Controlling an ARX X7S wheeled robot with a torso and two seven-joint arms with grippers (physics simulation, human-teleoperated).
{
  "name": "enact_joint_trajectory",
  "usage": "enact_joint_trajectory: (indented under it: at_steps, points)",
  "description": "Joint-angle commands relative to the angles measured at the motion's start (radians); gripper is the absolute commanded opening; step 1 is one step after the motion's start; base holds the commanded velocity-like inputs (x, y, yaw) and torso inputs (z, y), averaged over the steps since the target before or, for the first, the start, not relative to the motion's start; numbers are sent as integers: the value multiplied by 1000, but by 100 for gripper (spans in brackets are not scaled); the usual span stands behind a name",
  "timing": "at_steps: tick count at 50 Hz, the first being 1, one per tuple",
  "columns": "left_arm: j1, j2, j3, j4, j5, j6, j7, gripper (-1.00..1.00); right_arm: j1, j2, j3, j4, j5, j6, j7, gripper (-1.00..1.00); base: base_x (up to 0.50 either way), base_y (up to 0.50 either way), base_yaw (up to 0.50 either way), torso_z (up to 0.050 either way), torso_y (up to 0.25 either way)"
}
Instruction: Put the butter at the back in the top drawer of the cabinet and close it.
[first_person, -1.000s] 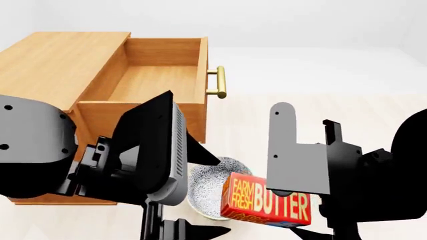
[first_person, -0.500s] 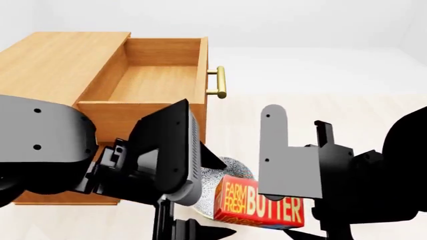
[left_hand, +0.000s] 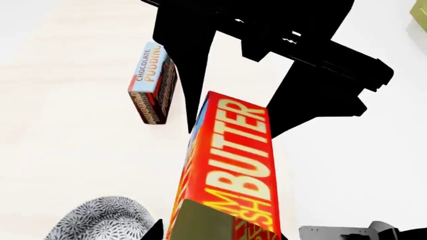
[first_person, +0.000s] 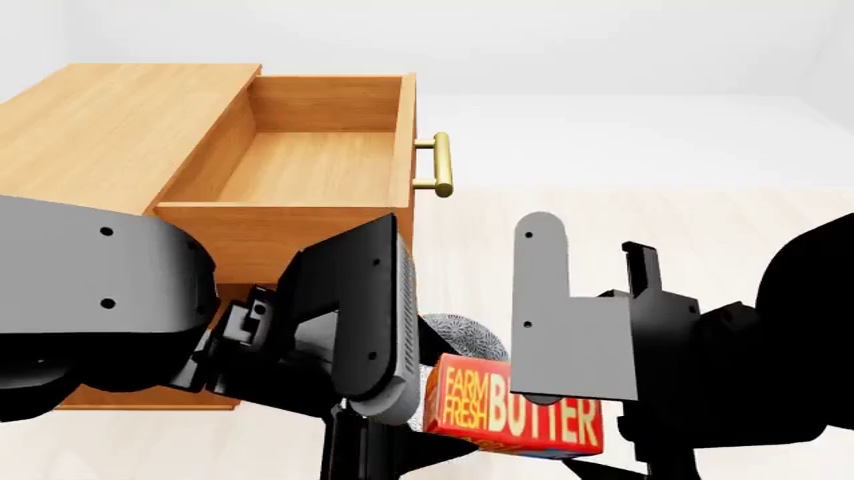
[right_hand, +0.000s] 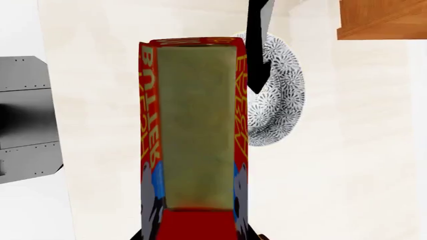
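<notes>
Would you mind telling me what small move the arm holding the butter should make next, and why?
Probably hold the butter steady so the left tool can take it. It is high above the bowl, apparently held in the right tool, so it must pass to the left tool before moving over to the back.

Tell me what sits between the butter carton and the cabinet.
In the head view, the patterned bowl lies between the butter and the cabinet, partly hidden behind the left arm.
</notes>
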Motion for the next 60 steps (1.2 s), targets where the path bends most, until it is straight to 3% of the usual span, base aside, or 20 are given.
enact_joint_trajectory:
  at_steps: [1,23,24,60]
  points:
    - [11,-7,-13,27,1,26,0,-100,10,-3,14,4,-29,-6,4,-100,0,0,0,0,0]
    - [9,-22,-35,57,-18,48,-4,-100,14,-5,11,15,-17,-8,24,-100,0,0,0,0,0]
    - [8,-23,-36,58,-19,47,-5,-100,14,-4,11,14,-15,-9,26,100,0,0,0,0,0]
    - [-11,-66,-52,1,-9,46,4,-100,-5,43,-20,3,-69,18,-22,100,0,0,0,0,1]
